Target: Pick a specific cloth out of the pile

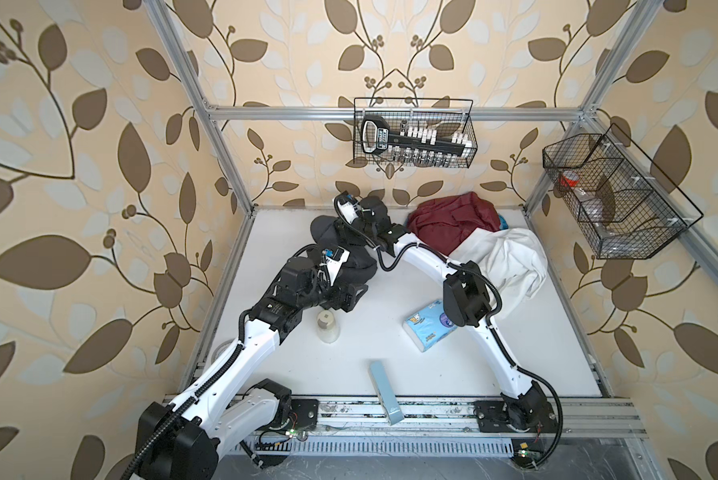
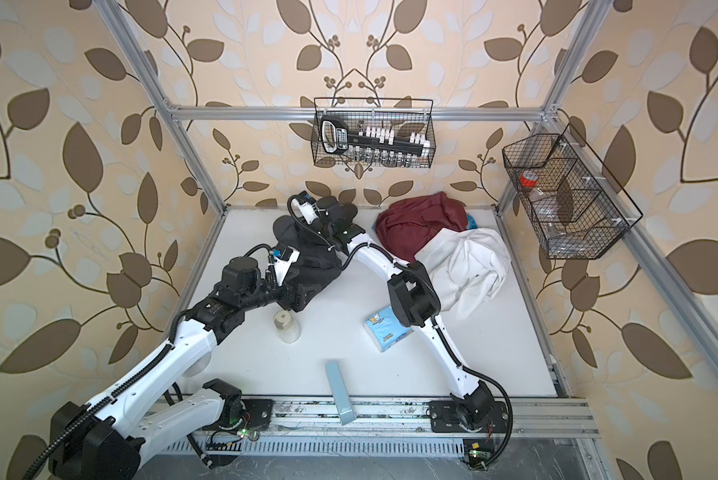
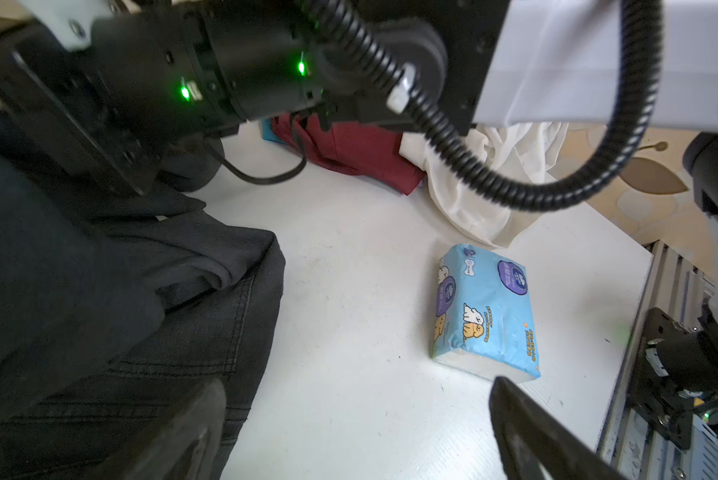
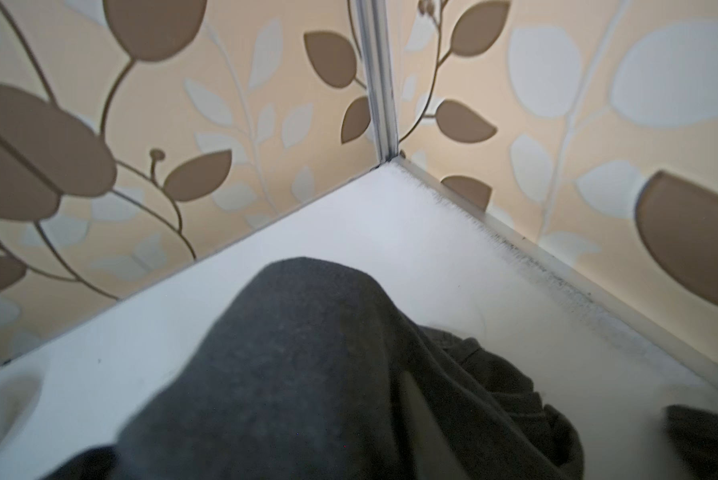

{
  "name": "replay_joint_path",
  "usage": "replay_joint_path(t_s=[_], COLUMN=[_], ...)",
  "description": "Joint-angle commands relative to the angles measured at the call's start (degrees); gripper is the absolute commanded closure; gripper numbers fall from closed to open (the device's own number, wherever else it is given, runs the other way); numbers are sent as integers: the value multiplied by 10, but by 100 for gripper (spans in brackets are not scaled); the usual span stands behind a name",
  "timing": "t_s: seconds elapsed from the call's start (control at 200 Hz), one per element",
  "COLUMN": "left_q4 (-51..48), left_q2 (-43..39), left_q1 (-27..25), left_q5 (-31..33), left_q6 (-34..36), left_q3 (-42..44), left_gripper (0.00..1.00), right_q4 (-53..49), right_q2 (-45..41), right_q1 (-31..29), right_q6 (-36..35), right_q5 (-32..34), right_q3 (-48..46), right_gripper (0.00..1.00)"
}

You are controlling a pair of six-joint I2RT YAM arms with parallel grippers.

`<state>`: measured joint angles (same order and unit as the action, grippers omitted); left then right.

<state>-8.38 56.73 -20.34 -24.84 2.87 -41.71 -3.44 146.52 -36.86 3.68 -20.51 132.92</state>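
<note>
Left of the tissue pack, my left gripper hung with its fingers spread wide, holding nothing. Beyond the pack and to its left lay the cloth, apart from the pile, which sat behind the pack to its right. My right gripper was down on the cloth; whether it was parted or pinching I could not tell.
</note>
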Motion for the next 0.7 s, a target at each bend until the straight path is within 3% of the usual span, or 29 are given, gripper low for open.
replay_joint_path(t_s=[0.0,0.08,0.19,0.345,0.545,0.645,0.695], left_q4=[15,15,15,18,18,11,17], left_q2=[-7,-10,-13,-21,-35,-49,-61], left_q1=[-6,-6,-6,-6,-12,-19,-25], left_q5=[9,9,9,8,15,71,148], left_q6=[8,7,5,3,3,3,-5], left_q3=[5,5,5,7,10,13,18], left_gripper=[1,1,1,1,1,1,1], right_q4=[-8,-43,-81,-128,-327,-337,-288], right_q2=[-7,-5,-25,-120,-219,-328,-406], right_q1=[1,2,9,15,27,49,67], right_q6=[16,8,4,-28,-44,-21,-11], right_q5=[-61,-50,-23,44,190,205,202], right_q3=[-17,-18,-27,-80,-74,-207,-321], right_gripper=[28,1,1,0,0,0,1])
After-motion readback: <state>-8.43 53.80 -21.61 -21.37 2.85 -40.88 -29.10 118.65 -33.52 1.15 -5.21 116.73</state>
